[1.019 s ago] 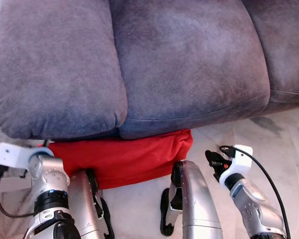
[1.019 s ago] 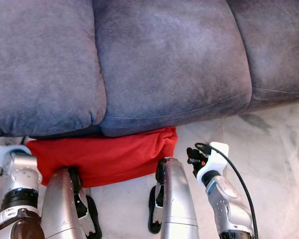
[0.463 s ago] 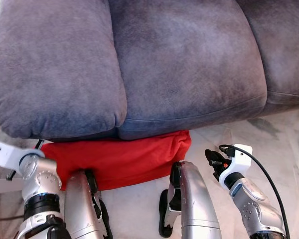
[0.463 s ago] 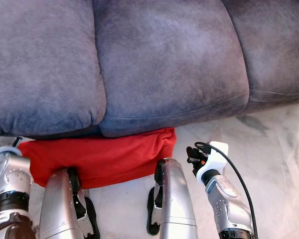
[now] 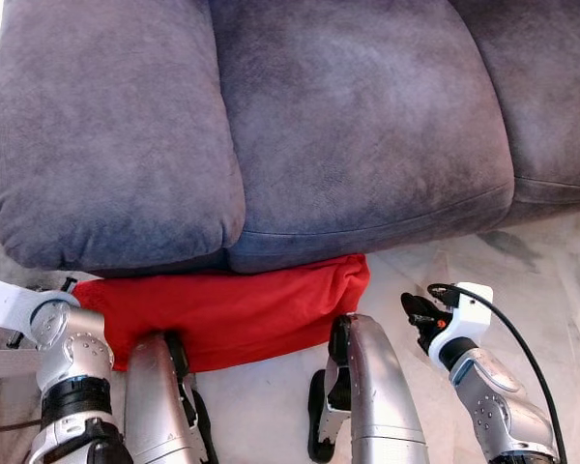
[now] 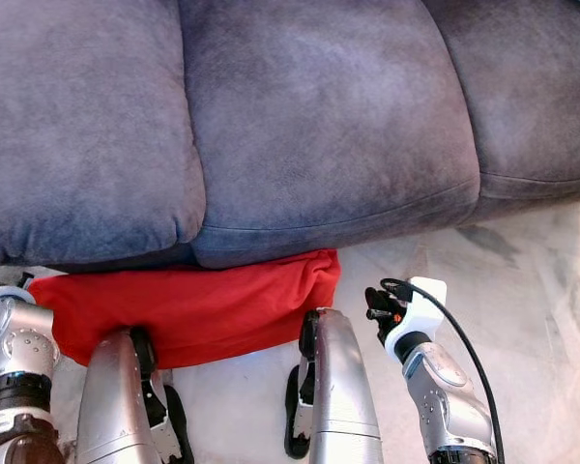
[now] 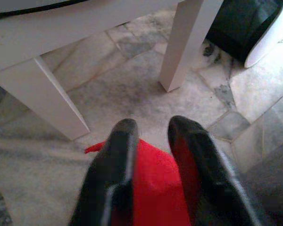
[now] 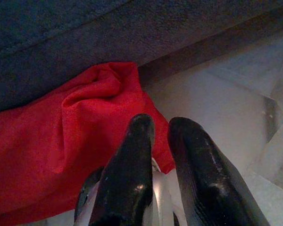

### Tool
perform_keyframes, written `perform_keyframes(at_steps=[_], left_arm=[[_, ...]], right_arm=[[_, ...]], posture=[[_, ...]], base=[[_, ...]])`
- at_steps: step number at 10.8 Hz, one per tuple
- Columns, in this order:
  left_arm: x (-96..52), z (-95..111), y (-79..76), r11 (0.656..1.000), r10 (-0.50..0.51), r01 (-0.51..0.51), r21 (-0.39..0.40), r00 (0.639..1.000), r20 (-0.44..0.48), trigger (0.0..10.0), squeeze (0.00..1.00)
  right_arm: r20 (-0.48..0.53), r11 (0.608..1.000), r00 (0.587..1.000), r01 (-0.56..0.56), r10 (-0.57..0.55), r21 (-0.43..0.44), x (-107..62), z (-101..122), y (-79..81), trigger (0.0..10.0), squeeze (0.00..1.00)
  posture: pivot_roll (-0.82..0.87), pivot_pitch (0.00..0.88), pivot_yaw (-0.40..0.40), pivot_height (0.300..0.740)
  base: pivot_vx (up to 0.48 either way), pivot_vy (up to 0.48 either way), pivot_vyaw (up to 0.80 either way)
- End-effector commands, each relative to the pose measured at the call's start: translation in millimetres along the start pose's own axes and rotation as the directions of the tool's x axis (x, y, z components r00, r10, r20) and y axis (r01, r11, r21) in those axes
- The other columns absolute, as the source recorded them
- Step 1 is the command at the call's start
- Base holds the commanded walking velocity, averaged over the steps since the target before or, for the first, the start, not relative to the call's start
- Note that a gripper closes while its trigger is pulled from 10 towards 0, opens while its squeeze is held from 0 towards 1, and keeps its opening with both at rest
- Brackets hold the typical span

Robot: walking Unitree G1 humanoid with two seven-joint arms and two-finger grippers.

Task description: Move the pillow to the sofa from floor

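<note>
Under sofa (image 5: 348,145), pillow (image 5: 232,309) unmoved, left arm retracted

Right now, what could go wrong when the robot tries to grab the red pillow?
The red pillow lies partly tucked under the grey sofa, so it may snag on the sofa's front edge when lifted. The left claw and right claw both hover near its ends with only a narrow gap between the fingers, so they might pinch just loose fabric and let it slip onto the marble floor.
</note>
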State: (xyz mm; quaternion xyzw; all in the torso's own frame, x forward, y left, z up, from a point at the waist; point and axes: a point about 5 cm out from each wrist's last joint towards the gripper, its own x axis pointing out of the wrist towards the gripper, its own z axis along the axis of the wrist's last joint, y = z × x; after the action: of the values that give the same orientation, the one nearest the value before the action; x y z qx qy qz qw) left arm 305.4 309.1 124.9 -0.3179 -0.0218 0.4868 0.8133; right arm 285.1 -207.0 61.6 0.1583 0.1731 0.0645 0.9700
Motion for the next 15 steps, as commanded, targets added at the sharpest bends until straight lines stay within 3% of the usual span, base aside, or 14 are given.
perform_keyframes(at_steps=[1,5,6,15], left_arm=[[4.0,-4,18.7,0.997,0.073,-0.073,0.030,0.997,-0.007,10.0,1.00],[4.6,-2,29.6,0.987,0.149,-0.149,0.056,0.989,0.005,10.0,1.00],[4.5,-2,31.6,0.985,0.160,-0.160,0.070,0.987,0.002,10.0,0.00],[-5.3,-28,42.0,0.984,0.171,-0.174,-0.023,0.980,-0.097,10.0,0.00]], right_arm=[[-0.045,0.999,0.999,0.031,-0.030,0.011,-7.2,-14,-8.1,10.0,0.00],[-0.044,0.999,0.998,0.035,-0.035,0.010,-9.0,-14,-10.4,10.0,0.00],[-0.044,0.999,0.998,0.035,-0.034,0.010,-8.8,-13,-9.8,10.0,0.00],[-0.048,0.999,0.998,0.032,-0.032,0.006,-13.7,-14,-10.5,10.0,0.00]], posture=[[0.05,0.513,-0.176,0.524],[0.05,0.511,-0.171,0.524],[0.06,0.509,-0.171,0.524],[0.04,0.527,-0.181,0.524]], base=[[0.000,0.000,0.00],[0.000,0.000,0.00],[0.000,0.000,0.00],[0.000,0.000,0.00]])
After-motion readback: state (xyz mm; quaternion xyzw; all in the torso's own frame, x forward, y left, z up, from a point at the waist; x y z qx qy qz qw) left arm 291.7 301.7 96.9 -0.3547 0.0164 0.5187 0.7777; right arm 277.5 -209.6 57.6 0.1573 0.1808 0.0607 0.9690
